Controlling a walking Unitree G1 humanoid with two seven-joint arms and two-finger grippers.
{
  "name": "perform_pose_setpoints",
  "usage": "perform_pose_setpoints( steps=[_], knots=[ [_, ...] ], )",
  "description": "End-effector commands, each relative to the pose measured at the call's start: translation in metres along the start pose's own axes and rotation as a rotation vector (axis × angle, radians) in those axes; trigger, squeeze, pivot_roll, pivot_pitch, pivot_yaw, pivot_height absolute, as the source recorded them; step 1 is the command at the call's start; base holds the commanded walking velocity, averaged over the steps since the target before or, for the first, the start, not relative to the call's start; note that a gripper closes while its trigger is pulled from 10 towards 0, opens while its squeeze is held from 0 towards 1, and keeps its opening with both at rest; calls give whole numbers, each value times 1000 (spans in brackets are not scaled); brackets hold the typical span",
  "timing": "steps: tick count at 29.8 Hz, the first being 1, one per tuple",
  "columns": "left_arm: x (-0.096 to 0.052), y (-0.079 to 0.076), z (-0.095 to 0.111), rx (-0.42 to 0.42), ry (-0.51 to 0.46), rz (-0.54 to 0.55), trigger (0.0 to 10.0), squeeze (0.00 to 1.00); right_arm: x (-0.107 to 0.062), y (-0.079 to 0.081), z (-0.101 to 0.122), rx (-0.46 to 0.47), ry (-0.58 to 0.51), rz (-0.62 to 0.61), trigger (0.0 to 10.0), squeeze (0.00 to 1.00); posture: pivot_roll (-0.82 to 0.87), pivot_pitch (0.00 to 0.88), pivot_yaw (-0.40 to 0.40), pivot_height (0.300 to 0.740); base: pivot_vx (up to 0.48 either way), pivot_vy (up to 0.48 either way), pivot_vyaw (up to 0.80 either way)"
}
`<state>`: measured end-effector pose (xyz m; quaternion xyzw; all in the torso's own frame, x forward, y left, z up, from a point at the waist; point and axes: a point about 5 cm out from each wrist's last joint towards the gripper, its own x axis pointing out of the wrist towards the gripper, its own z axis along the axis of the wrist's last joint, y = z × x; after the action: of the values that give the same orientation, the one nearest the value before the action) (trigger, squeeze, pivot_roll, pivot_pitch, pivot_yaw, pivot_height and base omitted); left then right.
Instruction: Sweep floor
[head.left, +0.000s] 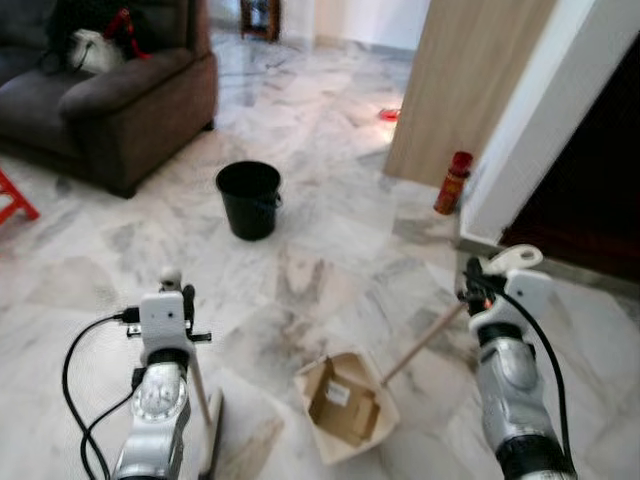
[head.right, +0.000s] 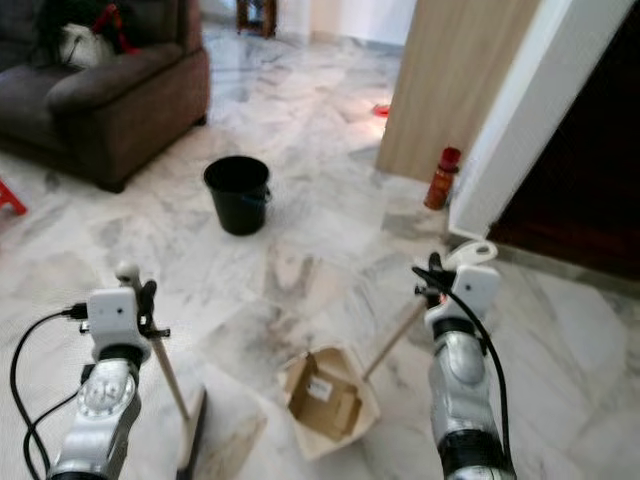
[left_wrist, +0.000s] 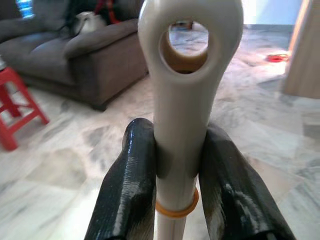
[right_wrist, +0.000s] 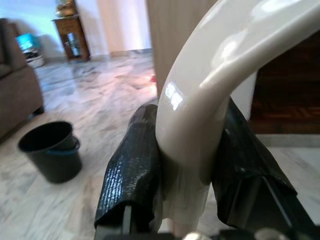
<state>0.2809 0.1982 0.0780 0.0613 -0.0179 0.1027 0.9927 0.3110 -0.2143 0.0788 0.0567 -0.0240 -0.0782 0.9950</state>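
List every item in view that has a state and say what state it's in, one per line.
Left gripper: shut on broom handle.
Right gripper: shut on dustpan handle.
Broom: held, head on floor.
Dustpan: resting on floor, card scraps inside.
Black bucket: upright, open top.
Red bottle: standing upright by the wall.

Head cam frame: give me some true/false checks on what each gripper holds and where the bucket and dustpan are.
1. The left gripper is shut on the broom handle. True.
2. The right gripper is open and empty. False: it is shut on the dustpan handle.
3. The black bucket lies tipped over. False: it stands upright on the floor.
4. The dustpan sits on the floor between the two arms. True.
5. The red can is on the sofa. False: it stands by the wall.
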Motion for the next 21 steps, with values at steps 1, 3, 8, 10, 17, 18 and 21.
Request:
perform_pose_setpoints(
  steps=[1, 3, 8, 10, 17, 18, 21],
  knots=[
    [3, -7, 10, -17, -43, -18, 10000, 0, 4, -6, 11, -8, -43, -13, 10000, 0, -19, 0, -53, 740, 304, 0, 0],
    [3, -7, 10, -17, -43, -19, 10000, 0, 4, -6, 11, -8, -43, -12, 10000, 0, -20, 0, -52, 740, 302, 0, 0],
    [3, -7, 10, -19, -43, -18, 10000, 0, 4, -4, 11, -22, -43, -1, 10000, 0, -20, 0, -52, 740, 301, 0, 0],
    [3, -7, 10, -20, -43, -19, 10000, 0, 5, -4, 12, -24, -44, 1, 10000, 0, -20, 0, -52, 740, 306, 0, 559],
    [3, -8, 10, -22, -43, -22, 10000, 0, 5, -2, 12, -23, -46, 11, 10000, 0, -17, 0, -52, 740, 303, 0, 660],
    [3, -8, 10, -22, -43, -22, 10000, 0, 5, -2, 12, -23, -46, 11, 10000, 0, -17, 0, -52, 740, 304, 0, 663],
    [3, -8, 10, -24, -44, -24, 10000, 0, 5, -1, 13, -19, -49, 16, 10000, 0, -17, 0, -52, 740, 306, 0, 577]
  ],
)
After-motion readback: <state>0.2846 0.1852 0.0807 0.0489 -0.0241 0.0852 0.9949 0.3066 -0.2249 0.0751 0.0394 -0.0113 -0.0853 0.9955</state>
